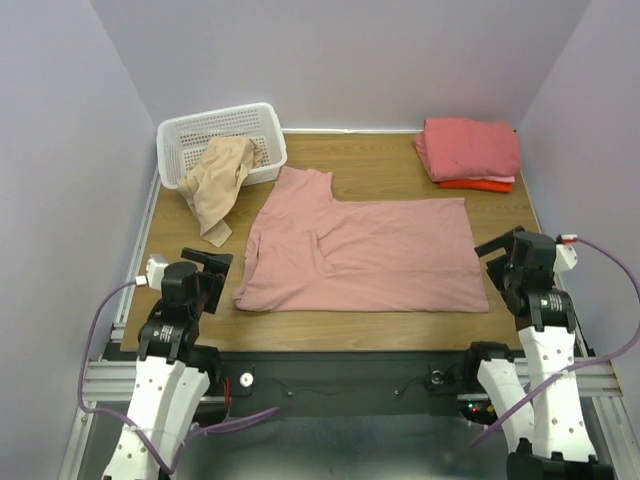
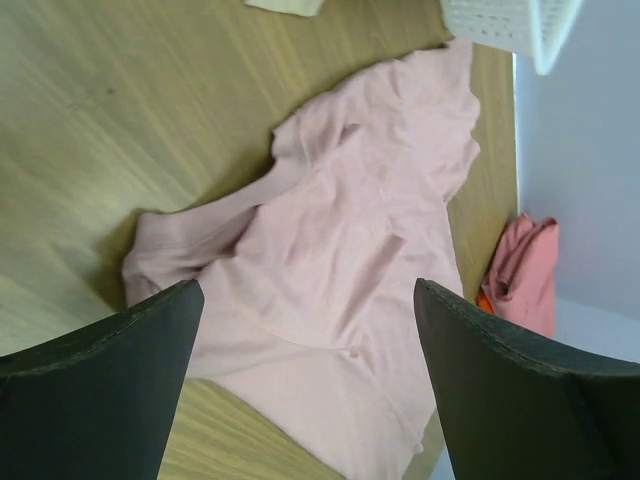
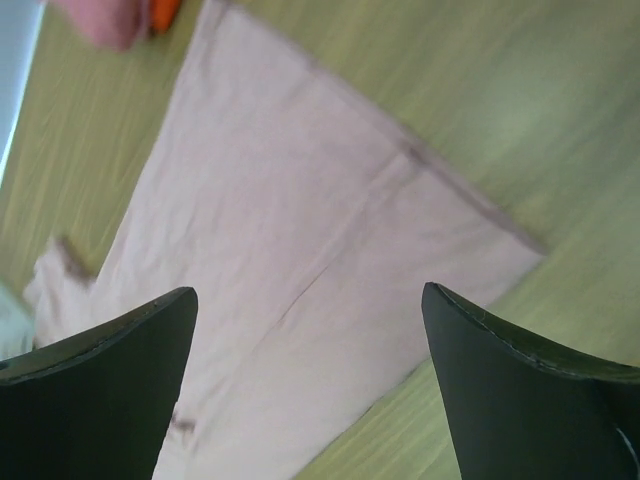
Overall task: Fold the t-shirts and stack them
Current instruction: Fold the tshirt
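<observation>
A dusty-pink t-shirt (image 1: 360, 250) lies partly folded across the middle of the table, one sleeve pointing toward the back. My left gripper (image 1: 212, 262) hovers open just off its left end, and the left wrist view shows the cloth (image 2: 350, 230) below the wide-apart fingers (image 2: 120, 380). My right gripper (image 1: 497, 248) is open beside the shirt's right edge, above its near corner (image 3: 290, 230). A beige t-shirt (image 1: 220, 180) hangs out of the basket. Folded salmon-pink and orange-red t-shirts (image 1: 470, 150) are stacked at the back right.
A white lattice basket (image 1: 215, 130) stands at the back left corner. Pale grey walls close in the table on three sides. Bare wood shows along the near edge (image 1: 350, 330) and between the basket and the stack.
</observation>
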`<state>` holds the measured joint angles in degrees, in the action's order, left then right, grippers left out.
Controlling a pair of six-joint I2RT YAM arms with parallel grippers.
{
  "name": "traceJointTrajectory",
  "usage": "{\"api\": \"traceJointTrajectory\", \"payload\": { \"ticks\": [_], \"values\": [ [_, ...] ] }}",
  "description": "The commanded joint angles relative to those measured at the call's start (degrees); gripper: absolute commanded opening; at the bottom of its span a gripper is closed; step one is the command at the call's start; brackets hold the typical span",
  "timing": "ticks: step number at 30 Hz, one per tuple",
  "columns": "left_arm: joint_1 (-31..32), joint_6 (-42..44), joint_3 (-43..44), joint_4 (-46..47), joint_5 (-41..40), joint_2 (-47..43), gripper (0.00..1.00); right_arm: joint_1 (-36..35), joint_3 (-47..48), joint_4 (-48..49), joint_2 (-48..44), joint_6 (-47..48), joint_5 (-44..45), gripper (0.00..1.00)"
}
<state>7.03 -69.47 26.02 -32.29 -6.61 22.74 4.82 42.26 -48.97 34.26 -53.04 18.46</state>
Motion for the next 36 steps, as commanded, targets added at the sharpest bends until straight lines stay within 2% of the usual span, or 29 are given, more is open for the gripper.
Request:
{"api": "traceJointTrajectory", "payload": {
  "ticks": [1, 2, 4, 6, 7, 10, 15, 19, 24, 29, 31, 32, 35, 36],
  "values": [
    [0.0, 7.85, 2.46, 9.42, 6.24, 7.65, 0.99, 0.1, 2.48, 6.94, 4.93, 9.44, -20.17, 1.0],
    [0.44, 8.64, 2.28, 12.66, 10.35, 12.28, 0.99, 0.02, 1.43, 8.79, 6.94, 10.05, -24.31, 1.0],
    [4.29, 9.62, 2.02, 15.23, 11.97, 16.96, 0.99, -0.16, -3.64, 15.47, 9.32, 10.06, -33.35, 1.0],
    [9.03, 8.57, 1.58, 19.1, 10.58, 22.86, 0.99, -1.12, -5.86, 16.88, 11.17, 10.75, -33.32, 1.0],
    [14.97, 6.48, 1.58, 20.24, 8.13, 24.53, 0.99, -2.87, -6.4, 17.24, 12.05, 11.28, -31.22, 1.0],
    [21.69, 4.79, 2.8, 24.99, 5.22, 31.12, 0.99, -7.08, -8.85, 20.04, 15.65, 11.64, -30.67, 1.0],
    [22.86, 5.92, 6.05, 26.32, 3.54, 41.84, 0.98, -9.39, -14.21, 25.41, 21.01, 11.29, -30.15, 1.0],
    [22.33, 6.81, 6.67, 23.69, -0.06, 47.29, 0.98, -9.39, -15.1, 25.68, 23.83, 11.29, -24.63, 1.0],
    [17.94, 7.51, 4.75, 22.19, -0.16, 48.97, 0.98, -9.39, -16.24, 24.63, 25.15, 8.31, -17.07, 1.0],
    [16.44, 6.11, 2.03, 19.02, 3.78, 46.52, 0.98, -9.39, -18.26, 22.44, 24.1, 8.39, -18.19, 1.0],
    [16.44, 5.49, -1.49, 20.77, 7.29, 43.8, 0.98, -9.39, -19.49, 19.71, 20.68, 6.02, -18.19, 1.0],
    [16.61, 4.01, -2.63, 21.74, 11.93, 41.44, 0.98, -9.39, -19.93, 19.27, 19.02, 5.23, -20.02, 1.0],
    [17.76, -0.73, -6.24, 20.0, 11.63, 37.04, 0.98, -9.39, -19.15, 16.02, 13.22, 1.01, -19.87, 1.0],
    [17.76, -3.45, -6.85, 16.16, 10.66, 33.98, 0.98, -9.39, -18.28, 14.1, 10.5, 0.57, -19.52, 1.0]
  ]
}}
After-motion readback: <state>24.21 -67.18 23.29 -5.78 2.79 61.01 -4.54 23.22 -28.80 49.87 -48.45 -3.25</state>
